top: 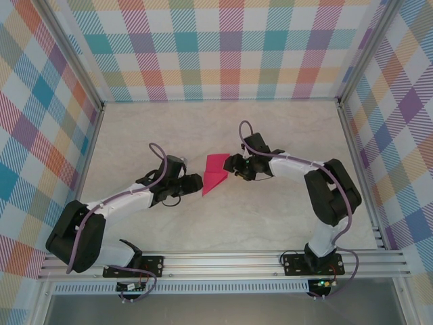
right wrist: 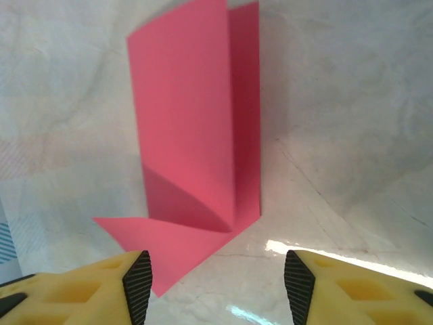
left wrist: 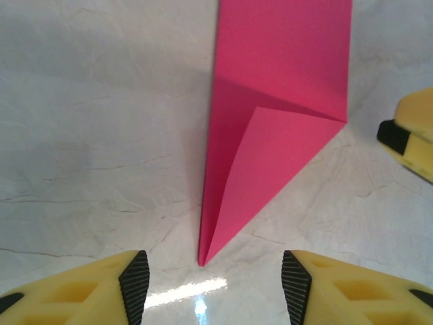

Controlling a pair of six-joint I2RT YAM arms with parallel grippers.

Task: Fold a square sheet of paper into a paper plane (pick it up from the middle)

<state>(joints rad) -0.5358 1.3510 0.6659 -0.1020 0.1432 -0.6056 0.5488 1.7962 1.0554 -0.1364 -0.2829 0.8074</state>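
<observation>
The square sheet of paper (top: 216, 173), magenta-pink, lies folded on the marble table between my two grippers. It forms a narrow shape with a pointed tip and a diagonal flap. In the left wrist view the paper (left wrist: 270, 135) points its sharp tip toward my left gripper (left wrist: 215, 288), which is open and empty just short of the tip. In the right wrist view the paper (right wrist: 196, 135) partly stands up along a crease, and its lower flap reaches the left finger of my right gripper (right wrist: 218, 288), which is open. From above, the left gripper (top: 193, 184) and right gripper (top: 230, 164) flank the paper.
Plaid walls (top: 216, 47) enclose the table on three sides, with metal frame posts at the corners. An aluminium rail (top: 223, 261) runs along the near edge by the arm bases. A yellow finger (left wrist: 413, 139) of the right gripper shows at the left wrist view's right edge.
</observation>
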